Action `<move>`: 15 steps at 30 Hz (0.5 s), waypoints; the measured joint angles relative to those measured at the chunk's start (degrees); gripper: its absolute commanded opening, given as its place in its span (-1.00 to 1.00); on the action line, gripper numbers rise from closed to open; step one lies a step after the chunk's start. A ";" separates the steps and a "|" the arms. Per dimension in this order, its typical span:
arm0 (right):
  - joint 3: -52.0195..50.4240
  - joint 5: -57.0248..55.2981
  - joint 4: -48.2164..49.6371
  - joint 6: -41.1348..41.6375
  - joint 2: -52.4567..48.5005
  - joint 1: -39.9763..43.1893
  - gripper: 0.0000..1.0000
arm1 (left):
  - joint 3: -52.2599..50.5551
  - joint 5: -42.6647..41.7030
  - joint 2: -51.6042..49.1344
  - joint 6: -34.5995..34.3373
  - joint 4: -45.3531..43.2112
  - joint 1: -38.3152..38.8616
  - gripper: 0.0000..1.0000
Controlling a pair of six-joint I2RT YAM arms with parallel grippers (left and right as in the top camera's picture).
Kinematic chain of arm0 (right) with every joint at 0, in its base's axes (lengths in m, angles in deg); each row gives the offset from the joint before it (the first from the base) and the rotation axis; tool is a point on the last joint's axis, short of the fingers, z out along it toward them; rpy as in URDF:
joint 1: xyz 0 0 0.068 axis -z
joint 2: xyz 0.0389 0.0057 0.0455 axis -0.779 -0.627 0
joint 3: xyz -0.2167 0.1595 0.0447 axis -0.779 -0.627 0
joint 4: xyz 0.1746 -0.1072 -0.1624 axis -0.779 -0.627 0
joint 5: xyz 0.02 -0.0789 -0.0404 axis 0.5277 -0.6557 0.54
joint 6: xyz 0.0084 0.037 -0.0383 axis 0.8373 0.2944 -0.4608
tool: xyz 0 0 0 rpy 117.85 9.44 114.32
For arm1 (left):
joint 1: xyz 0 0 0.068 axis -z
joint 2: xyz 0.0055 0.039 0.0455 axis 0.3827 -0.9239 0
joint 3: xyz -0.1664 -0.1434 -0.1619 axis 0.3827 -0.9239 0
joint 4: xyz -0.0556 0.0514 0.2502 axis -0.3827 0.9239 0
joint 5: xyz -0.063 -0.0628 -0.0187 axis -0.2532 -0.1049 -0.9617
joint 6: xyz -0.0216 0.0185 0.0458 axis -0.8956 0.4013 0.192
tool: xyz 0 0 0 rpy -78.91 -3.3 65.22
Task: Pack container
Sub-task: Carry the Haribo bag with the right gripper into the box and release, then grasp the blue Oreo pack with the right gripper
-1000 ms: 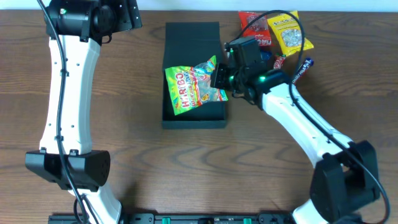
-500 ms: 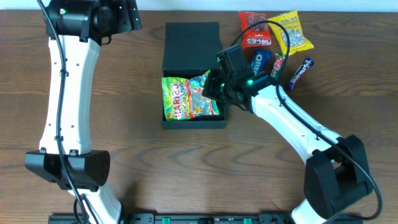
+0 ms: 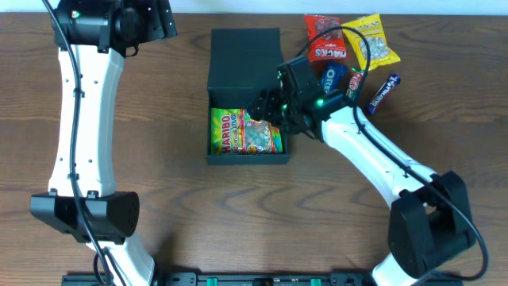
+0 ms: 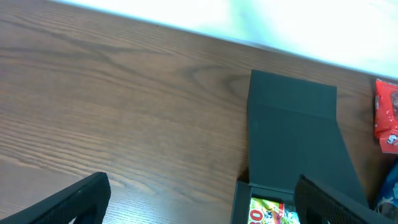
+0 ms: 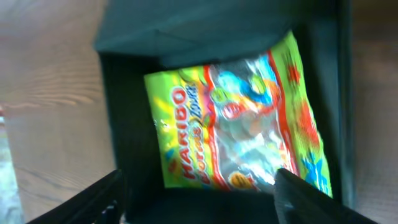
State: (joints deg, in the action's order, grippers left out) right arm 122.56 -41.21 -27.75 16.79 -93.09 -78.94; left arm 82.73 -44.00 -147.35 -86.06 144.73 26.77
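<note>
Since 1 second ago the green, crinkly Haribo sweet packet (image 3: 245, 133) has gone from hanging tilted over the right wall to lying flat on the floor of the matte dark grey-teal cardboard container (image 3: 244, 59). That container sits at the middle of the brown wooden worktop (image 3: 159, 183), its hinged flap lid thrown open towards the far edge.

The right tool (image 3: 266, 107) has swung in over the packet's upper right corner. Its wrist view shows both fingers spread wide, with the packet loose beneath them. The left tool (image 4: 202, 193) hangs spread and empty near the far left of the worktop, well apart from the container.

Trouble from here probably lies in the withdrawal:
- The right fingers look low inside the walls, so a sideways pull could catch the right wall and shove or tip the light box.
- The slick film could cling to a fingertip and lift out again.

The packet already covers most of the floor. The red snack packet (image 3: 321, 40), yellow snack packet (image 3: 373, 41) and blue Oreo packet (image 3: 332, 79) beyond the right wall would have to stack on it, and a tall pile may keep the lid from closing.
</note>
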 measured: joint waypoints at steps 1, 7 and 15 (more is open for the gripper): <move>0.90 -0.11 0.37 -1.22 0.00 0.13 0.47 | 0.00 0.00 0.00 0.00 0.00 0.00 0.90; 2.84 -7.02 0.26 -7.02 0.26 1.97 0.52 | 0.00 0.00 0.00 0.00 0.00 0.00 0.90; 2.86 -16.15 -1.31 -3.87 0.00 14.56 0.53 | 0.00 0.00 0.00 0.00 0.00 0.00 0.90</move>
State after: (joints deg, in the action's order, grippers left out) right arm 125.42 -57.36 -29.06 12.92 -93.09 -64.38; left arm 82.73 -44.00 -147.35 -86.06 144.73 26.77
